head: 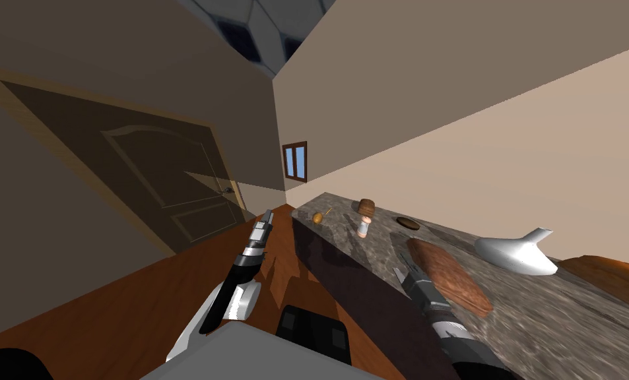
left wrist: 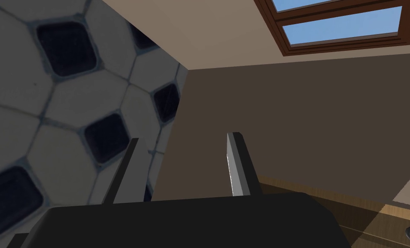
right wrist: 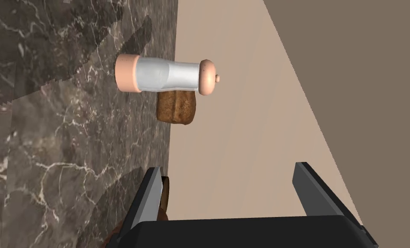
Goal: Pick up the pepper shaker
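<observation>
The pepper shaker stands upright near the far end of a dark marbled counter. In the right wrist view the pepper shaker has a white body with pale pink ends and a small knob. My right gripper is open and empty, well short of the shaker and pointing roughly toward it. In the head view the right gripper hovers over the counter beside a brown board. My left gripper is raised left of the counter's end; the left gripper is open and holds nothing.
A brown loaf sits just behind the shaker. On the counter lie a brown oval board, a white spouted vessel, a small dark dish and a golden round object. A brown door stands left.
</observation>
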